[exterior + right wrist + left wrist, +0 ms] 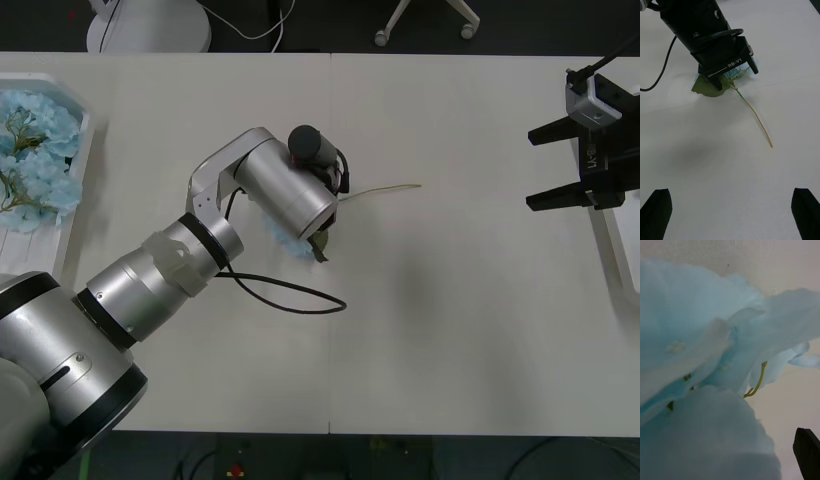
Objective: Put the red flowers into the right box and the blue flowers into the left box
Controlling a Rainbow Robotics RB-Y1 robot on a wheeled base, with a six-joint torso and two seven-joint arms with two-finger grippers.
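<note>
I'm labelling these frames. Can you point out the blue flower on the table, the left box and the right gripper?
blue flower (752,110): right wrist view, on its thin stem.
left box (72,205): front view, on its white rim.
right gripper (540,165): front view, midway between its black fingertips.

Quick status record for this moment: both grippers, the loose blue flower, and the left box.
left gripper: down on the table at mid-table, over the blue flower's head
left gripper grip: cannot tell whether it has closed on the flower
right gripper: open, hovering at the table's right side, apart from the flower
blue flower: pale blue cluster lying on the table, thin stem trailing out toward the right, one green leaf beside it
left box: at the table's left edge, already holding blue flowers
</note>
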